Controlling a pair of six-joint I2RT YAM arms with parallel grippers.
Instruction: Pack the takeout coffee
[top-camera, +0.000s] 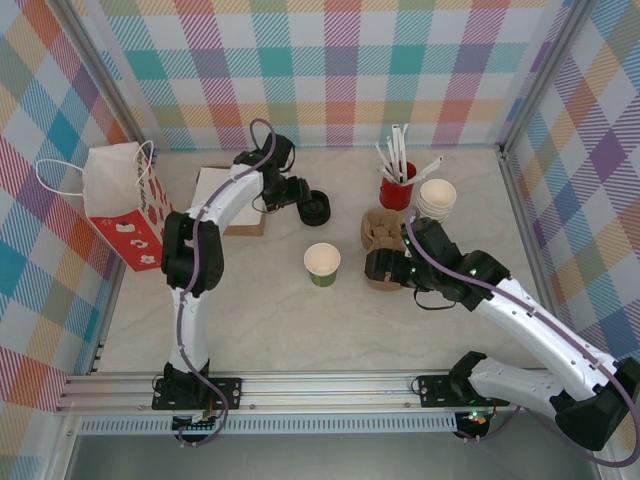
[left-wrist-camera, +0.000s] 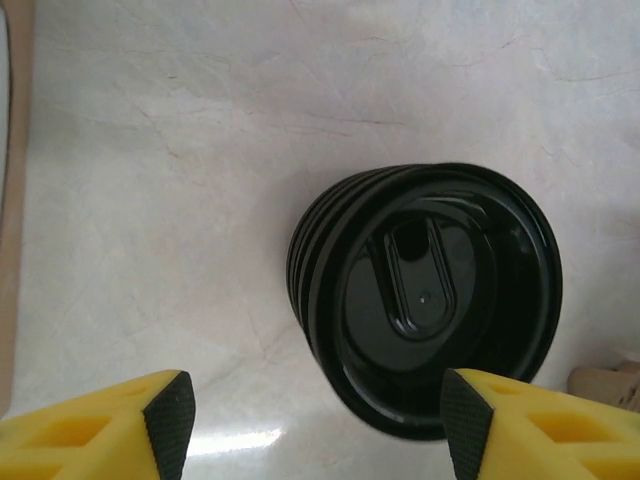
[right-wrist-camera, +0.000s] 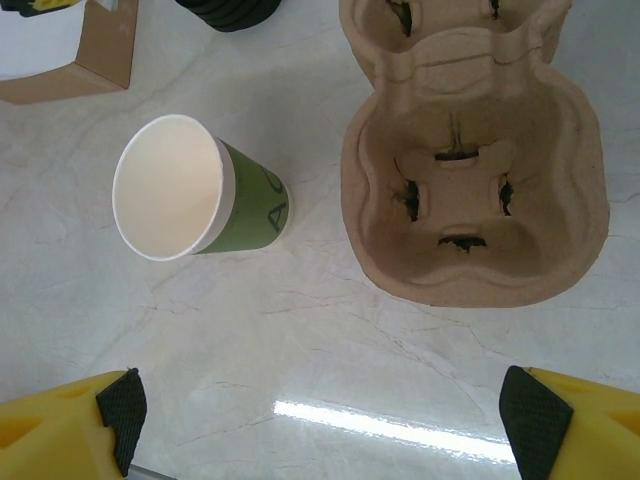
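Note:
The takeout coffee cup (top-camera: 322, 263) is olive-green paper with an open cream mouth and stands mid-table; it also appears in the right wrist view (right-wrist-camera: 190, 195). A stack of black plastic lids (top-camera: 314, 208) rests behind it. My left gripper (top-camera: 300, 196) hovers over that stack (left-wrist-camera: 430, 295), open (left-wrist-camera: 317, 425), with the lower rim of the top lid between the fingers and the right pad (left-wrist-camera: 465, 425) close to the rim. My right gripper (top-camera: 385, 268) is open wide (right-wrist-camera: 328, 420) over bare table, just in front of the cup and the brown pulp cup carrier (right-wrist-camera: 470, 200).
The cup carrier (top-camera: 380, 235) lies right of centre. Behind it stand a red cup of white straws (top-camera: 397, 185) and a stack of cream-rimmed cups (top-camera: 437, 198). A flat cardboard box (top-camera: 225, 195) and a red-and-white paper bag (top-camera: 125, 205) sit at the left.

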